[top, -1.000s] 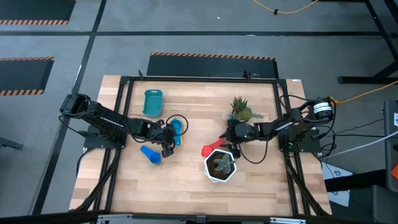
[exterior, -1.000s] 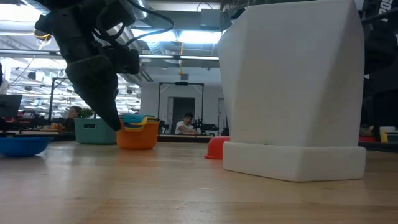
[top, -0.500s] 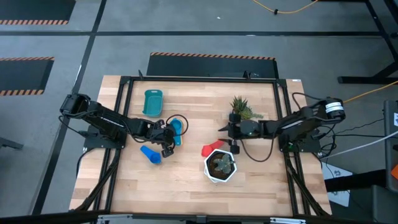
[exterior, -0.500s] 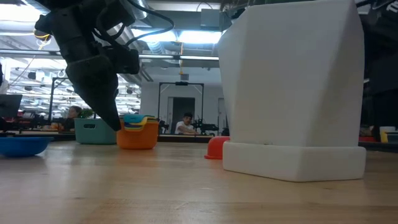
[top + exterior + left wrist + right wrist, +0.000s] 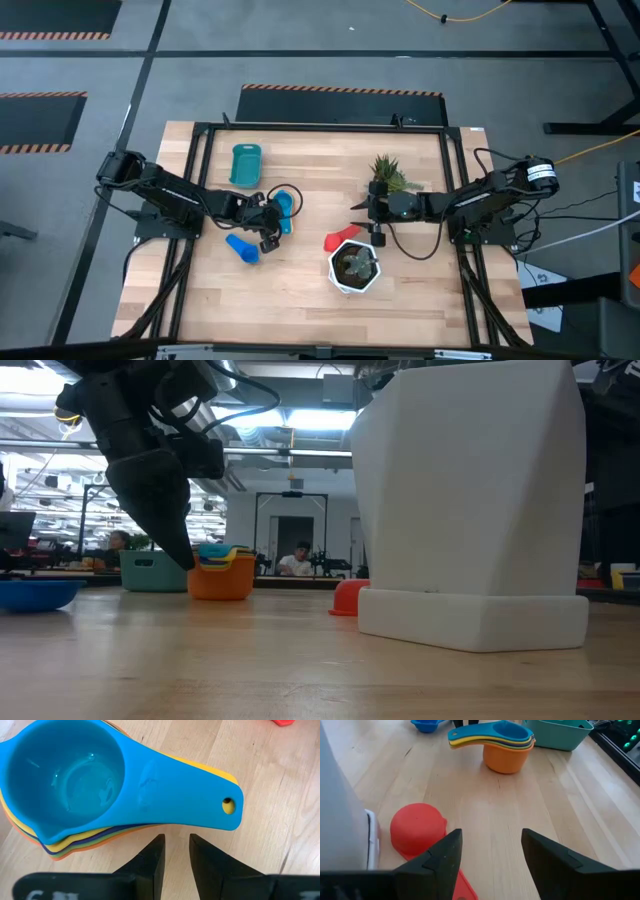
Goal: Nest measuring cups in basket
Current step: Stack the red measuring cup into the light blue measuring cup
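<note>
**A:** Only the right arm has moved since a second ago. From above, the right gripper (image 5: 361,224) has drawn back from the red cup (image 5: 341,237), which lies upside down by the white pot (image 5: 355,265). The left gripper (image 5: 268,222) has stayed put at the nested stack (image 5: 285,207).

**B:** And the rest?

**A:** The dark blue cup (image 5: 241,247) lies alone nearer the front edge, and the basket (image 5: 245,165) stands empty, well apart at the far side.

**B:** The low view?

**A:** Unchanged: pot in front, stack by the left arm.

**B:** Left wrist?

**A:** Its fingers (image 5: 150,865) stand a narrow gap apart, just short of the light blue cup (image 5: 100,785) topping the stack. They hold nothing.

**B:** Right wrist?

**A:** Fingers (image 5: 445,852) spread wide and empty, the red cup just ahead of them.

**B:** So?

**A:** I'd judge the red cup was not picked up. Two cups remain unnested, and nothing is in the basket.
</note>
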`<state>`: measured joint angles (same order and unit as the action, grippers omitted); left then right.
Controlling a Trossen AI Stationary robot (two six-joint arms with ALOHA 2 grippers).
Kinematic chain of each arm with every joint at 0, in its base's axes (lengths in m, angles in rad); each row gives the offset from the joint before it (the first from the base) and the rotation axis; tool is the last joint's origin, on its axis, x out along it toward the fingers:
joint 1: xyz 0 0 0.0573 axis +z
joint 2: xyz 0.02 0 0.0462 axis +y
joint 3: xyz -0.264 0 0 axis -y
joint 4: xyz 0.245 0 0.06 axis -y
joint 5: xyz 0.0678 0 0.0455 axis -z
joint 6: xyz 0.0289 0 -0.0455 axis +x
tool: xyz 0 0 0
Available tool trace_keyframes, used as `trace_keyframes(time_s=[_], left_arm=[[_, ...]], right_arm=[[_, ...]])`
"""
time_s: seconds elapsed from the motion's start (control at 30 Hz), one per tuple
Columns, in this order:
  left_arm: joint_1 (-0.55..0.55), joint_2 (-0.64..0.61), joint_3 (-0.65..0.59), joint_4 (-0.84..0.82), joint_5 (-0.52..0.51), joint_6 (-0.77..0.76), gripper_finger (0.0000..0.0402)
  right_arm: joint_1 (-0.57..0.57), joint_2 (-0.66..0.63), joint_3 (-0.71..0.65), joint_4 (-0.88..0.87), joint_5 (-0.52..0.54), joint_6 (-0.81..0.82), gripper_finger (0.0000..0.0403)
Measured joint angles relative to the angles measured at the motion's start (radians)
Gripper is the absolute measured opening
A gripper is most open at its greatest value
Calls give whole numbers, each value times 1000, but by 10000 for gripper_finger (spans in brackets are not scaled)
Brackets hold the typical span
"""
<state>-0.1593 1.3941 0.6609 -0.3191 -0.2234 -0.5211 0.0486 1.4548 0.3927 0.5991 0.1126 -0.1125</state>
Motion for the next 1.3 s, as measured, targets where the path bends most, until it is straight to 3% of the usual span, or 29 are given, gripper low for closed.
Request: trace_keyframes(time_s=[0.3,0.63,1.0,1.3], left_arm=[[0,0,0,0,0,0,82],[0,0,0,1,0,0,82],[0,0,0,1,1,0,82],[0,0,0,1,1,1,82]], right_arm=[[0,0,0,5,-1,19,210],[0,0,4,27,-81,24,210],[0,0,53,20,-133,3,164],[0,-1,53,27,9,-40,163]])
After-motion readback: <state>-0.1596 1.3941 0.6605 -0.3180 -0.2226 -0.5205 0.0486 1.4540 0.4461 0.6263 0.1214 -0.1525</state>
